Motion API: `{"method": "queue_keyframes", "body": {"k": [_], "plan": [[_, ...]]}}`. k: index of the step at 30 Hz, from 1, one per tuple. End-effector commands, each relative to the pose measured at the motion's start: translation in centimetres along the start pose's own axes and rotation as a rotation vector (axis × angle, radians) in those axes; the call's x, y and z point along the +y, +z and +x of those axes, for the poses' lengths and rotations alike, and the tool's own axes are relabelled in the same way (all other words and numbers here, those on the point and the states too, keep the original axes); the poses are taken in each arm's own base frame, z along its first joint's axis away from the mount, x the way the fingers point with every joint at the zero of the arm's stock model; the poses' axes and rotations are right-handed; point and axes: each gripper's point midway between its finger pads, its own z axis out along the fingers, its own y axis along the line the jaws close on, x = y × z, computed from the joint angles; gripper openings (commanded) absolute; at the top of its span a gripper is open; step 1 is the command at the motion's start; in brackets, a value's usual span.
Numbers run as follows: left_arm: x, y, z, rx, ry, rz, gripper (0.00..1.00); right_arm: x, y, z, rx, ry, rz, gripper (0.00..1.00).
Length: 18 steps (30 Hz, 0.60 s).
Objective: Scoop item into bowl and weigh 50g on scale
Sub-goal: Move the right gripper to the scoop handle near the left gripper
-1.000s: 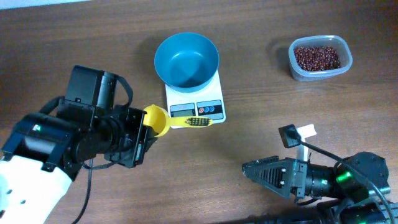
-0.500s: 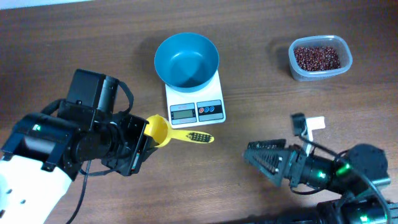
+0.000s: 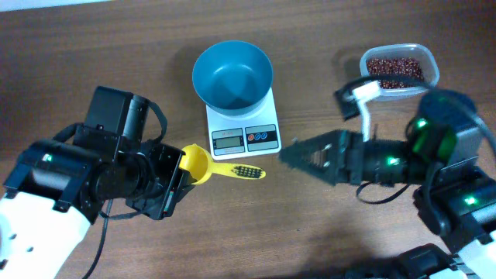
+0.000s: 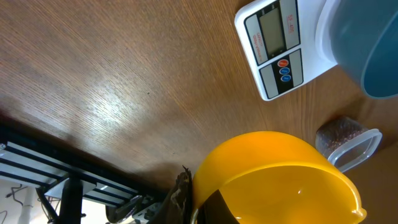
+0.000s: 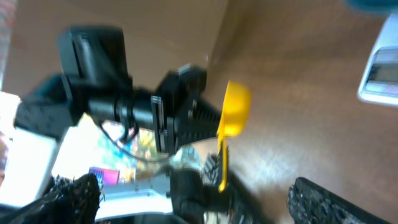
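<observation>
One wooden desk (image 3: 310,31) carries one white scale (image 3: 242,128), one teal bowl (image 3: 232,77) and one clear tub (image 3: 432,74). Two grippers work over it, with one yellow scoop (image 3: 203,164) between them.

The right gripper (image 3: 298,156) stands with its fingers (image 5: 320,200) wide apart and nothing between them. Its tips point at the scoop's handle end, near it but not touching. The left gripper (image 3: 178,167) is closed on the rim of the scoop's cup. In the left wrist view that cup covers most of the gripper's own fingers. The right wrist view is blurred.

The scale lies just beyond the right gripper's tips, and its display cannot be read. The bowl sits on the scale's far half, overhanging it, and its inside shows bare. The tub is behind the right gripper, past its wrist, with one corner hidden by the arm. It holds all the beans (image 3: 395,71), too many to count. The scoop's cup looks bare.
</observation>
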Motion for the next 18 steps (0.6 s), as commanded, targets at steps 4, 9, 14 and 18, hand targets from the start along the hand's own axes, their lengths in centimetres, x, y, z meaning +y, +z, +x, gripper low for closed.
{"method": "queue_keyframes", "body": {"k": [4,9,14,18], "plan": [[0.0,0.0,0.8,0.038,0.011,0.001,0.0,-1.1,3.8,1.4,-0.028,-0.104,0.168,1.0],[0.5,0.5,2.3,0.042,0.083,-0.027,0.0,-1.2,5.3,1.9,0.005,-0.098,0.162,0.8],[0.5,0.6,2.5,0.04,0.067,-0.03,0.0,-1.0,5.3,2.1,0.007,-0.027,0.149,0.66],[0.1,0.6,2.9,0.063,0.057,-0.017,0.0,-0.7,5.4,2.5,0.033,-0.016,0.132,0.6]]}}
